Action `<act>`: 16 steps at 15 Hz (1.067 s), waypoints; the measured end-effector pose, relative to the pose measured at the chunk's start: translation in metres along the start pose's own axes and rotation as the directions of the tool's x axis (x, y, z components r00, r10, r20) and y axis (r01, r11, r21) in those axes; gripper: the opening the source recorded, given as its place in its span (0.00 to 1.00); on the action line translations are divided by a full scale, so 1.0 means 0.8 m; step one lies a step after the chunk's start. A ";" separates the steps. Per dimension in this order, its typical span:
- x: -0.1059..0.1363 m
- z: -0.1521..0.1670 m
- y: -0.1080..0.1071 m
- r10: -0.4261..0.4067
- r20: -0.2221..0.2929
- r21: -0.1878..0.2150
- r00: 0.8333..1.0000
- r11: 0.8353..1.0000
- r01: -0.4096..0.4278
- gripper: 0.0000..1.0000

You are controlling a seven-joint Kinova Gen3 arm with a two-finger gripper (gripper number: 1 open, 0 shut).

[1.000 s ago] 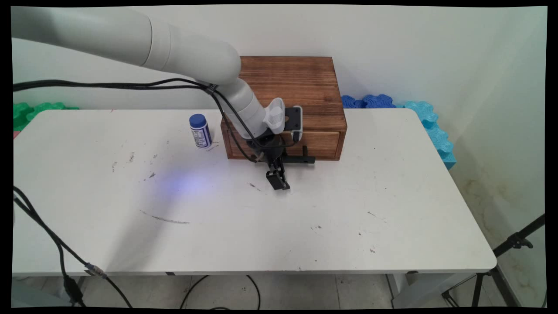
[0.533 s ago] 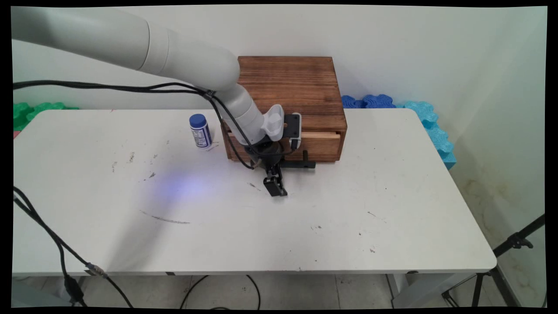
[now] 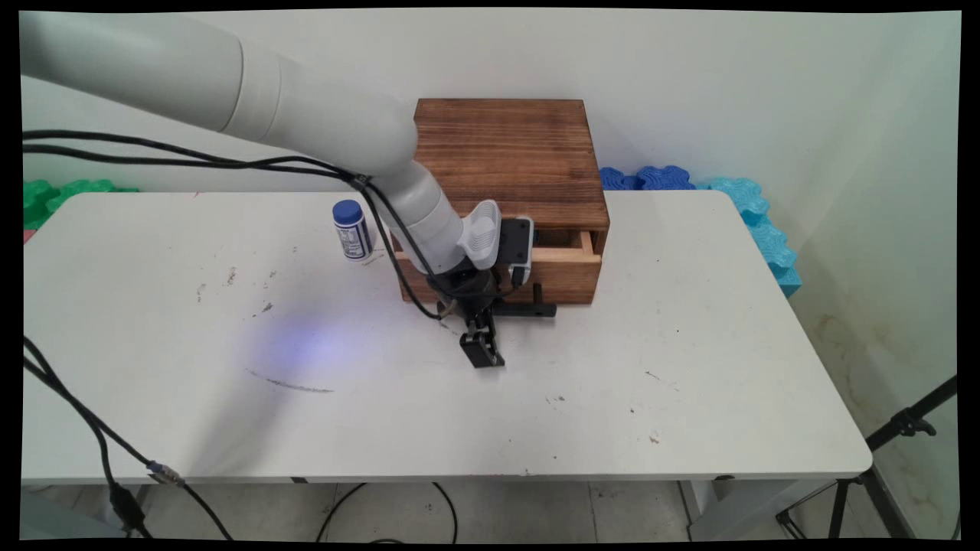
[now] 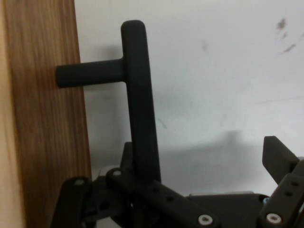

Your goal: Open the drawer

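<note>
Dark-brown grained wooden box [image 3: 509, 157], black handle [image 4: 137, 99], blue-capped white bottle [image 3: 351, 229], white table [image 3: 689, 367].

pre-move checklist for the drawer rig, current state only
1. Drawer partly out of the wooden box: ok.
2. Black handle intact on the drawer front, with its bar running down into the tool: ok.
3. Tool's grip on the handle: none, jaws open.
4. Table bare in front of the drawer: ok.
5. Blue-capped bottle upright to the left of the box, off the drawer's line: ok.
6. Drawer contents: cannot tell, the inside is mostly hidden.
</note>
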 end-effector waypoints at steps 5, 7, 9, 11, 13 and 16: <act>-0.002 -0.004 0.027 0.015 0.009 -0.007 1.000 1.000 -0.015 1.00; -0.003 -0.005 0.042 0.023 0.010 -0.007 1.000 1.000 -0.023 1.00; -0.002 -0.006 0.056 0.029 0.010 -0.005 1.000 1.000 -0.029 1.00; -0.001 -0.007 0.071 0.036 0.009 -0.003 0.999 0.999 -0.036 1.00; 0.000 -0.008 0.082 0.041 0.008 -0.002 0.999 0.999 -0.041 1.00; 0.002 -0.010 0.102 0.049 0.008 -0.001 0.999 0.999 -0.049 1.00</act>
